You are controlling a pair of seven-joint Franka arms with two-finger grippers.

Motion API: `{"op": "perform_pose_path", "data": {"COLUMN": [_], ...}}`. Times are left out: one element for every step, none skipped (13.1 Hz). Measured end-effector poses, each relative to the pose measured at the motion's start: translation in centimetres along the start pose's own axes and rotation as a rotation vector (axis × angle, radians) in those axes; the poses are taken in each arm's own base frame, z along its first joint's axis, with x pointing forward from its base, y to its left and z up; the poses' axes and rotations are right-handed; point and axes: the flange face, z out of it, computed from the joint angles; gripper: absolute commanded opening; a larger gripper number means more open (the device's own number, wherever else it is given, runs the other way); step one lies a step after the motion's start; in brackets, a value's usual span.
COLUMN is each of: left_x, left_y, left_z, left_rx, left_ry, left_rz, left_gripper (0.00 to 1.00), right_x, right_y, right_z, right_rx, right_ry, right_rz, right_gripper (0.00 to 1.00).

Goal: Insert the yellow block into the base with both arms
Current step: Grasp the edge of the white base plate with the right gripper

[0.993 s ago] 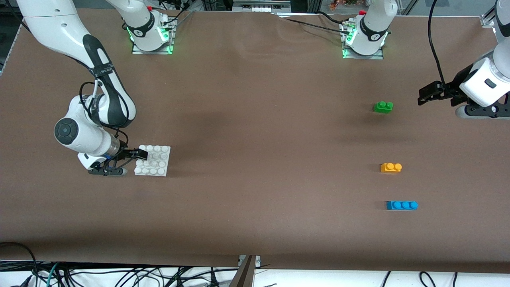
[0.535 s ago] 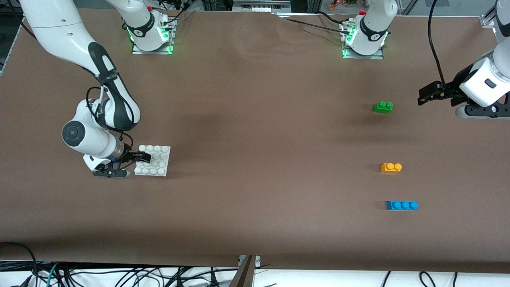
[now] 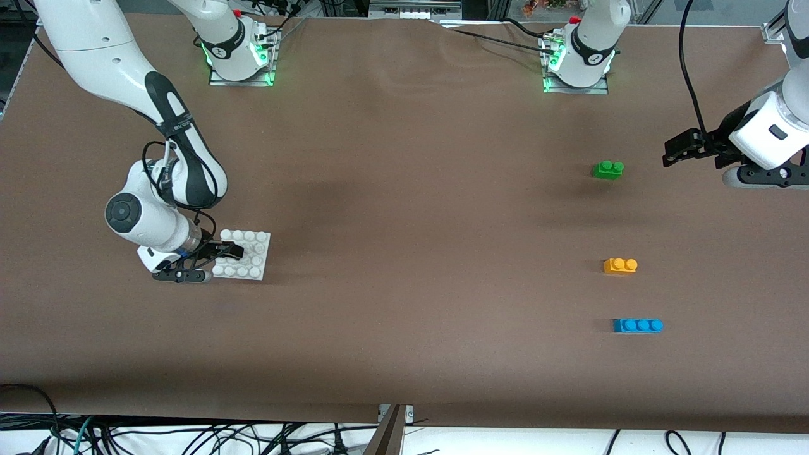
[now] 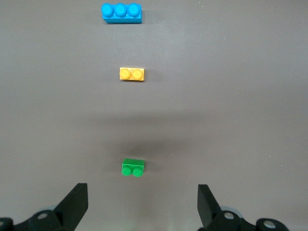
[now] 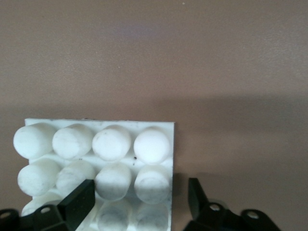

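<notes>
The white studded base [image 3: 253,256] lies flat at the right arm's end of the table. My right gripper [image 3: 224,256] is low at its edge, open, with the jaws straddling the base's [image 5: 96,144] outer two stud rows. One of its fingers [image 5: 79,202] sits among the studs and the other [image 5: 197,197] stands just clear of the base's side. The yellow block [image 3: 620,265] rests alone at the left arm's end and shows again in the left wrist view [image 4: 131,74]. My left gripper [image 3: 673,151] hovers open and empty [image 4: 142,207], away from the block.
A green two-stud brick [image 3: 608,169] lies farther from the front camera than the yellow block, closest to the left gripper [image 4: 133,167]. A blue three-stud brick [image 3: 637,325] lies nearer the front camera. Bare brown table separates base and bricks.
The right arm has slid a little farther over the base, and its jaws stand somewhat narrower around the studs. The left arm and the bricks have not moved.
</notes>
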Motion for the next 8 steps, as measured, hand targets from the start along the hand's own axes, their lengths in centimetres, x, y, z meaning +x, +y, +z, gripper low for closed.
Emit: {"op": "perform_pose_path", "data": {"left_x": [0.0, 0.0, 0.0, 0.0, 0.0, 0.0, 0.0, 0.0], "left_y": [0.0, 0.0, -0.1, -0.1, -0.1, -0.1, -0.1, -0.1], "left_z": [0.0, 0.0, 0.0, 0.0, 0.0, 0.0, 0.0, 0.0], "left_rx": [0.0, 0.0, 0.0, 0.0, 0.0, 0.0, 0.0, 0.0], "left_ry": [0.0, 0.0, 0.0, 0.0, 0.0, 0.0, 0.0, 0.0], "left_rz": [0.0, -0.001, -0.001, -0.001, -0.001, -0.001, -0.001, -0.001], "left_gripper": [1.0, 1.0, 1.0, 1.0, 1.0, 1.0, 1.0, 1.0], "right_x": [0.0, 0.0, 0.0, 0.0, 0.0, -0.1, -0.2, -0.3], "right_y": [-0.2, -0.3, -0.5, -0.8, -1.2, -1.9, -2.7, -3.7], "right_z": [0.0, 0.1, 0.2, 0.3, 0.3, 0.3, 0.4, 0.4], "right_rx": [0.001, 0.001, 0.001, 0.002, 0.003, 0.004, 0.005, 0.005], "right_ry": [0.002, 0.004, 0.007, 0.009, 0.012, 0.016, 0.019, 0.019], "right_rz": [-0.002, -0.005, -0.008, -0.012, -0.019, -0.028, -0.042, -0.052], "right_gripper": [0.72, 0.72, 0.72, 0.72, 0.72, 0.72, 0.72, 0.72]}}
